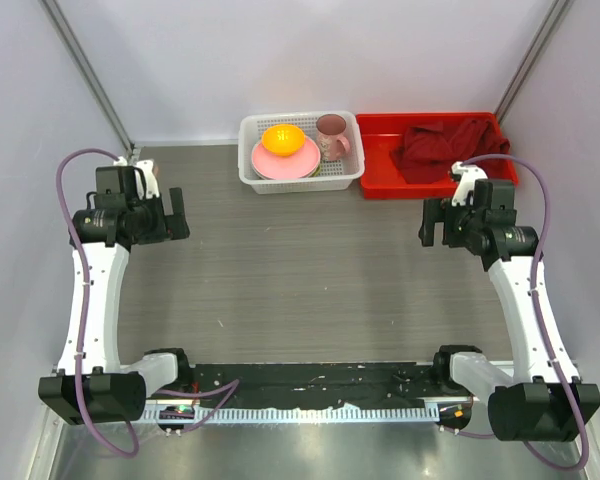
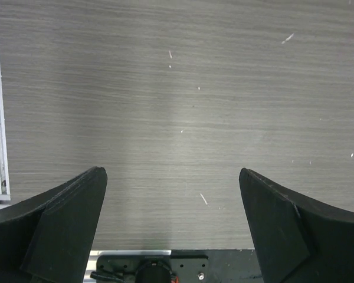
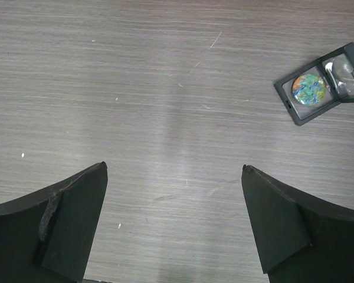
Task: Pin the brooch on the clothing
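Clothing [image 1: 435, 145] shows only from above; black case [image 3: 321, 82] only from right wrist

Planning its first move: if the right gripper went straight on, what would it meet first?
Probably the bare table; the open right gripper points down at it. The black case lies off to the side, outside that line, though depth is hard to judge.
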`<state>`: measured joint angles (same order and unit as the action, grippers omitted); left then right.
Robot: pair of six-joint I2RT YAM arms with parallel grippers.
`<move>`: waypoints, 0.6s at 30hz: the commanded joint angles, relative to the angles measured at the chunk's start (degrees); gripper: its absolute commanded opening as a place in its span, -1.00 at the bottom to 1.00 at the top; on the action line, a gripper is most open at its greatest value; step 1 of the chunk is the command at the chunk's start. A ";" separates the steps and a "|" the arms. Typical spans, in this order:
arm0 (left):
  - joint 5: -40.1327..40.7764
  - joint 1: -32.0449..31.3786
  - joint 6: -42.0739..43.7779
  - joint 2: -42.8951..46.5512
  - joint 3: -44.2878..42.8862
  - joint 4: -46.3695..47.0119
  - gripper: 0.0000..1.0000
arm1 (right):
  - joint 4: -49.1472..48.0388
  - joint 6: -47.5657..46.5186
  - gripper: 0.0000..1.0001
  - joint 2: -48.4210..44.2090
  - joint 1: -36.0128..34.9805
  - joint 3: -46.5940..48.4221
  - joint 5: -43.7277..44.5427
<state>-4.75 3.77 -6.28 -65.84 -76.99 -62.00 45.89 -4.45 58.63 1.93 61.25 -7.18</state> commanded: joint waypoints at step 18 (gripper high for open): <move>-3.67 0.01 -1.36 -2.97 -2.20 21.92 0.99 | -18.45 2.95 0.99 44.71 0.17 44.91 4.01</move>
<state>-3.42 3.77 -8.29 -67.22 -77.89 -45.30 33.76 -4.10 97.80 1.96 100.40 -5.13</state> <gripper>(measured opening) 0.996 0.996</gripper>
